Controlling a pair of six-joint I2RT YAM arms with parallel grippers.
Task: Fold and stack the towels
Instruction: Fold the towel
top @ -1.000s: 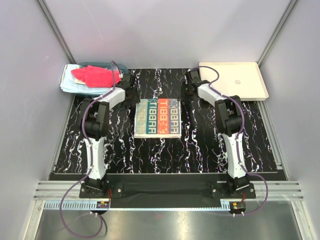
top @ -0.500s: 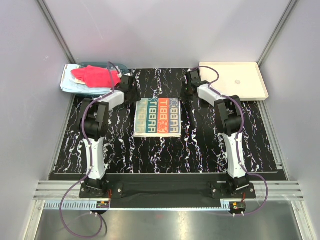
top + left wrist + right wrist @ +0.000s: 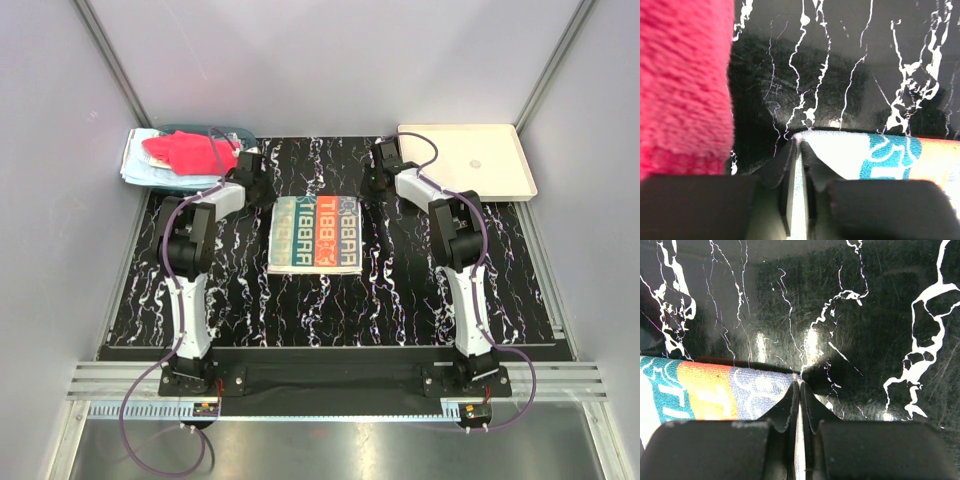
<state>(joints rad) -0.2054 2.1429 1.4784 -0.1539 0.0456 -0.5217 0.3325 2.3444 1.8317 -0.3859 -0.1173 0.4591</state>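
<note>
Towels: three in view. Far left, light blue towel (image 3: 133,168) lies flat, partly over the teal basket (image 3: 206,128), with the red-pink towel (image 3: 190,152) bunched on top of it. In the left wrist view the red-pink towel (image 3: 682,85) fills the left side, just beside the fingers.

Left gripper (image 3: 798,146): jaws clenched, pinching the far-left corner of the patterned towel (image 3: 316,235); a pale sliver of cloth shows between the fingers (image 3: 785,165).

Patterned towel sits mid-table on the black marbled table (image 3: 400,290), flat, roughly square, with teal, orange and grey-blue bands with pale lettering. It lies well apart from the pile at far left.

Right gripper (image 3: 799,385): jaws clenched at the towel's far-right corner, with the cloth edge ending right at the fingertips. It looks pinched, though only a thin strip is visible between the pads.

Both arms reach toward the far side, one at each far corner of the towel.

Far right: cream tray (image 3: 500,170), over the table's far-right corner.
</note>
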